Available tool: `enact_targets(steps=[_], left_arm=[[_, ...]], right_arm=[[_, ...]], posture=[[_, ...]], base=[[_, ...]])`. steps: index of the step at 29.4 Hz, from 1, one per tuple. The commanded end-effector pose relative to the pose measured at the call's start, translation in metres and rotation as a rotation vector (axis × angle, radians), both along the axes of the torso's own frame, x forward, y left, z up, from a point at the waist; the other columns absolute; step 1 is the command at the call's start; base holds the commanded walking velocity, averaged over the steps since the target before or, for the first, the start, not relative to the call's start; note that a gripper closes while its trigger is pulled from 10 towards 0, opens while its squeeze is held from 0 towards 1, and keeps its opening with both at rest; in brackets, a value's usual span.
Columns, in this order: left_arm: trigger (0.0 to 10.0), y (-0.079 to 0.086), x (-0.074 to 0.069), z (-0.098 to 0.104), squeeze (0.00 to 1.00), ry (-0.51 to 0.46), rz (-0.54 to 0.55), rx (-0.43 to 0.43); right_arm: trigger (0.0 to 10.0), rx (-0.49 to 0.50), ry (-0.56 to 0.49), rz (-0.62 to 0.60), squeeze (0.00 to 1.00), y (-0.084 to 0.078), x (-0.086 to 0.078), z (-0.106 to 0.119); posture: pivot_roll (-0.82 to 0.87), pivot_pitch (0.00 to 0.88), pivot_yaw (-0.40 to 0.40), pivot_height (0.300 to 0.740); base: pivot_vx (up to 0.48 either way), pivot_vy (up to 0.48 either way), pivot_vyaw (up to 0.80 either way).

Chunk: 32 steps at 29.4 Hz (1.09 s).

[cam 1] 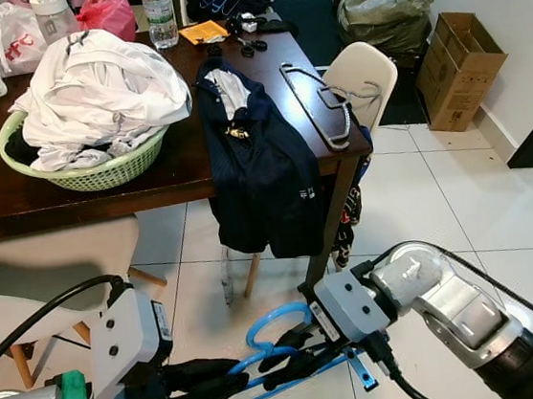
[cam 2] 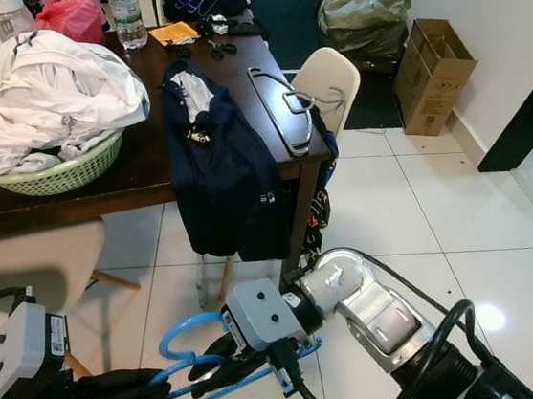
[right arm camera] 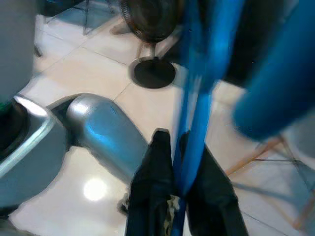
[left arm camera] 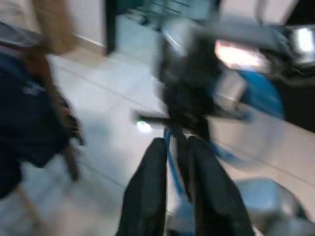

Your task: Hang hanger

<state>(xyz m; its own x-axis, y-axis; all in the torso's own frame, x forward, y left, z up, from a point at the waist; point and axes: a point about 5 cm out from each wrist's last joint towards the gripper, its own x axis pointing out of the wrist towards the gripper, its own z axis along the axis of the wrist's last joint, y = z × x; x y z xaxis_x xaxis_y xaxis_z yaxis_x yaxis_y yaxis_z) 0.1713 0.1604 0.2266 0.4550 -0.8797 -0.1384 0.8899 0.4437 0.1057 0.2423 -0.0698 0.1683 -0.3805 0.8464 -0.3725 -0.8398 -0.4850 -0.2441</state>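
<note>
I see the blue hanger point(cam 1: 281, 344) held in the air, hook toward 12 o'clock, pinched by both my left gripper point(cam 1: 231, 375) and right gripper point(cam 1: 286, 355); wrist views are blurry.

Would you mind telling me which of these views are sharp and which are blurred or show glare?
Left and right eye views: sharp, evenly lit, with a lamp reflection on the floor tiles. Left wrist view: heavily motion-blurred; the left end effector and blue hanger are smeared. Right wrist view: the hanger is blurred close to the lens, with a glare spot on the floor.
</note>
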Motion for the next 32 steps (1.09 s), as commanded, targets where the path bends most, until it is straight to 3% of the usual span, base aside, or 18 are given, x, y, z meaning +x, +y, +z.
enact_targets(steps=[1,3,4,10,13,16,20,21,23,24,25,26,27,28,29,31,32], left_arm=[[10.0,0.000,-0.002,0.004,1.00,-0.004,0.011,-0.011],[10.0,0.001,-0.002,0.005,1.00,-0.001,0.020,-0.012],[10.0,0.003,-0.010,0.009,0.00,0.028,-0.020,-0.044],[10.0,0.008,-0.017,0.014,0.00,0.039,-0.047,-0.056],[10.0,0.013,-0.015,0.014,0.00,0.032,0.005,-0.060],[10.0,0.016,-0.010,0.016,0.00,0.003,0.089,-0.096],[10.0,0.019,-0.005,0.017,0.00,-0.023,0.165,-0.128],[10.0,0.025,0.002,0.022,0.00,-0.061,0.284,-0.183],[10.0,0.028,0.005,0.024,0.00,-0.076,0.348,-0.215],[10.0,0.030,0.008,0.025,0.00,-0.096,0.402,-0.238],[10.0,0.030,0.008,0.025,0.00,-0.096,0.402,-0.238],[10.0,0.031,0.010,0.026,0.00,-0.114,0.450,-0.263],[10.0,0.031,0.010,0.026,0.00,-0.114,0.450,-0.263],[10.0,0.030,0.012,0.026,0.00,-0.134,0.497,-0.280],[10.0,0.030,0.012,0.026,0.00,-0.134,0.497,-0.280],[10.0,0.025,0.020,0.023,0.00,-0.163,0.604,-0.288],[10.0,0.023,0.023,0.021,0.00,-0.171,0.630,-0.281]], right_arm=[[0.0,-0.015,0.013,0.003,0.00,-0.001,-0.001,-0.004],[0.0,-0.013,0.011,-0.006,0.00,-0.001,0.001,-0.004],[0.0,-0.006,0.008,-0.030,0.00,-0.001,0.004,-0.003],[0.0,0.000,0.005,-0.062,0.00,-0.002,0.009,-0.004],[0.0,0.023,0.006,-0.106,0.00,-0.002,0.015,-0.003],[0.0,0.118,0.016,-0.265,0.00,0.000,0.032,0.001],[0.0,0.176,0.028,-0.381,0.00,0.001,0.043,0.002],[0.0,0.229,0.028,-0.553,0.00,-0.002,0.056,-0.004],[0.0,0.250,0.025,-0.659,0.00,-0.004,0.063,-0.009],[2.0,0.260,0.043,-0.722,0.00,-0.008,0.065,-0.015],[2.0,0.260,0.043,-0.722,0.00,-0.008,0.065,-0.015],[4.7,0.267,0.066,-0.791,0.00,-0.012,0.067,-0.023],[4.7,0.267,0.066,-0.791,0.00,-0.012,0.067,-0.023],[10.0,0.283,0.094,-0.869,0.00,-0.015,0.067,-0.032],[10.0,0.283,0.094,-0.869,0.00,-0.015,0.067,-0.032],[10.0,0.377,0.114,-1.129,0.00,-0.022,0.072,-0.044],[10.0,0.408,0.111,-1.204,0.00,-0.023,0.073,-0.046]], posture=[[0.09,0.127,0.041,0.740],[0.09,0.127,0.041,0.740],[0.09,0.128,0.044,0.740],[0.10,0.128,0.044,0.740],[0.10,0.127,0.043,0.740],[0.11,0.127,0.035,0.740],[0.11,0.128,0.031,0.740],[0.11,0.128,0.024,0.740],[0.11,0.128,0.024,0.740],[0.11,0.129,0.016,0.740],[0.11,0.129,0.016,0.740],[0.11,0.130,0.014,0.740],[0.11,0.130,0.014,0.740],[0.11,0.129,0.008,0.740],[0.11,0.129,0.008,0.740],[0.11,0.125,0.004,0.740],[0.11,0.124,0.005,0.740]], base=[[0.000,0.000,0.00],[0.000,0.000,0.00],[0.000,0.000,0.00],[0.000,0.000,0.00],[0.000,0.000,0.00],[0.000,0.000,0.00],[0.000,0.000,0.00],[0.000,0.000,0.00],[0.000,0.000,0.00],[0.000,0.000,0.00],[0.000,0.000,0.00],[0.000,0.000,0.00],[0.000,0.000,0.00],[0.000,0.000,0.00],[0.000,0.000,0.00],[0.000,0.000,0.00],[0.000,0.000,0.00]])
